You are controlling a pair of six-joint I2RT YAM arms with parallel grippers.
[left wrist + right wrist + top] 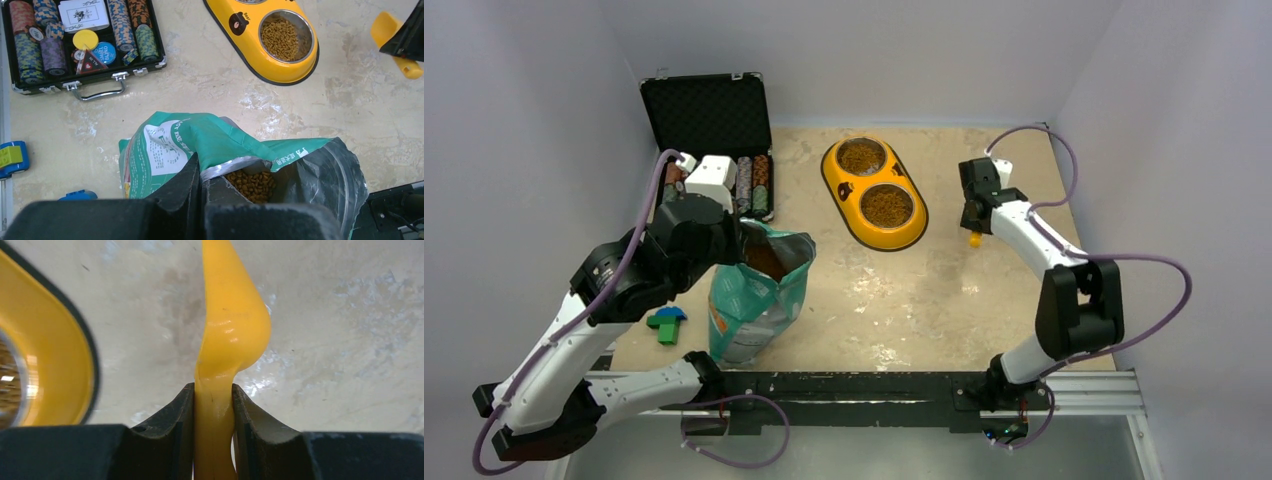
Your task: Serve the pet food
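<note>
The teal-green pouch (754, 300) stands open at front left, with brown pet food (767, 262) inside. My left gripper (739, 243) is shut on the pouch's rim; the left wrist view shows its fingers (190, 185) pinching the silver-lined edge beside the kibble (252, 184). The yellow double feeder (844, 190) sits at back centre, with kibble in both bowls (886, 205). My right gripper (972, 226), right of the feeder, is shut on a yellow scoop (232, 325) by its handle, bowl end over the table. The scoop's inside is hidden.
An open black case (709, 110) of poker chips stands at back left. A green and blue toy (666, 322) lies left of the pouch. A black rail (864, 385) runs along the near edge. Walls enclose the left, back and right.
</note>
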